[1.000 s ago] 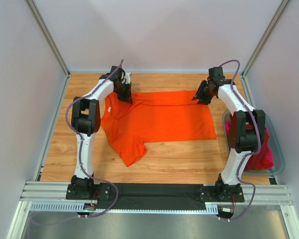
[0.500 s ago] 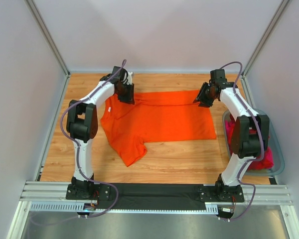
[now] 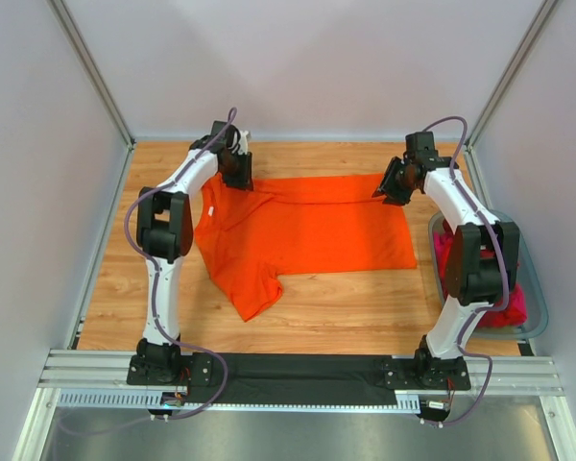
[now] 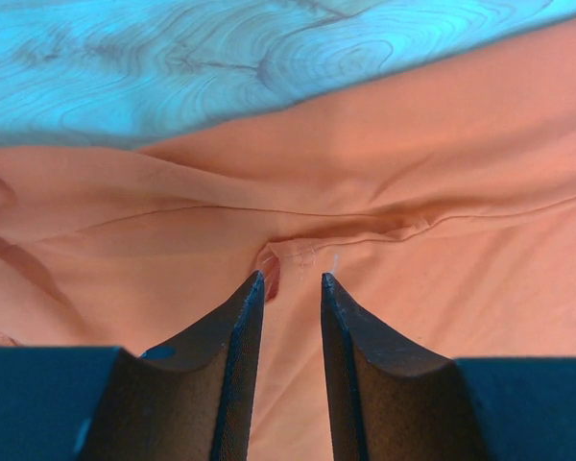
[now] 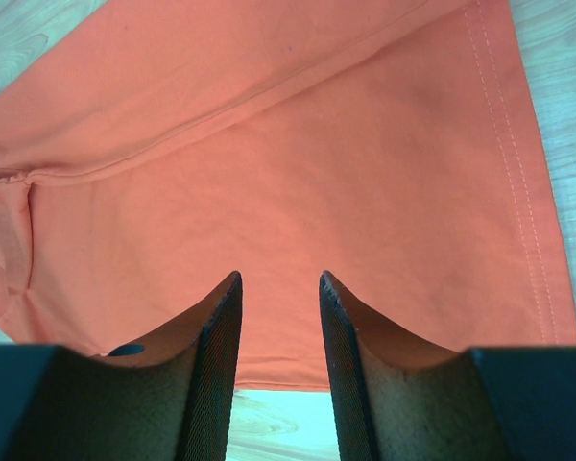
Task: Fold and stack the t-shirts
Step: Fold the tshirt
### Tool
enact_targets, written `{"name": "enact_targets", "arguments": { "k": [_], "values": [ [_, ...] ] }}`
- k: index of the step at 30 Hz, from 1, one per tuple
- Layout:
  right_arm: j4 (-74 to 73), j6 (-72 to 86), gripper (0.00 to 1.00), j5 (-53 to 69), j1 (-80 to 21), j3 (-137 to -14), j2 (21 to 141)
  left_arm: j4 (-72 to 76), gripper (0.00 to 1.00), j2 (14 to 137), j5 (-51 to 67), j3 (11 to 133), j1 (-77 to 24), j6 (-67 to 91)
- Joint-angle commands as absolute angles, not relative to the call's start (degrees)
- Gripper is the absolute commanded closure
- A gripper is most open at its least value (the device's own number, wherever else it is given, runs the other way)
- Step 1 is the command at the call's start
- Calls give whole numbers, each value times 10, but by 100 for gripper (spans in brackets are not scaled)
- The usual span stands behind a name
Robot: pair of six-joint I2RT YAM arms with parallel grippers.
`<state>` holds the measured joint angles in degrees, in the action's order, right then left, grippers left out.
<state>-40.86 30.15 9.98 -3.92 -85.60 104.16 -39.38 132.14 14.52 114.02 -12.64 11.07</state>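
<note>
Reaching far across the wooden table [image 3: 365,307], both arms stretch to the back edge of the orange t-shirt [image 3: 307,230], which lies spread flat mid-table with a fold line along its far side. The left gripper [image 3: 236,175] hangs over the shirt's far left corner, its fingers narrowly parted with nothing between them. The right gripper [image 3: 388,188] tilts down over the far right corner, likewise narrowly parted and empty. Dark red and pink t-shirts [image 3: 509,305] sit bunched in the tub [image 3: 541,305] at the right.
</note>
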Motion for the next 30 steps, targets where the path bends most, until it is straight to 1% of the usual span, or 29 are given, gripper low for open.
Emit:
{"name": "enact_targets", "arguments": {
  "k": [1,12,15,16,19,23,30],
  "values": [
    [-406,294,60,94,-35,-889,1044,-403,62,1331,159,1166,-126,94],
    [-407,294,60,97,-33,-901,1054,-404,65,1353,173,1169,-126,95],
    [-407,294,60,95,-33,-900,1054,-402,81,1349,176,1172,-126,95],
    [-408,294,60,94,-34,-899,1054,-404,91,1346,178,1172,-126,95],
    [-405,300,60,97,-34,-895,1054,-404,100,1319,182,1161,-127,112],
    [-406,299,60,94,-33,-888,1053,-396,100,1262,183,1108,-141,131],
    [-410,293,60,88,-32,-867,1043,-377,99,1214,191,1018,-172,145]
  ]
}}
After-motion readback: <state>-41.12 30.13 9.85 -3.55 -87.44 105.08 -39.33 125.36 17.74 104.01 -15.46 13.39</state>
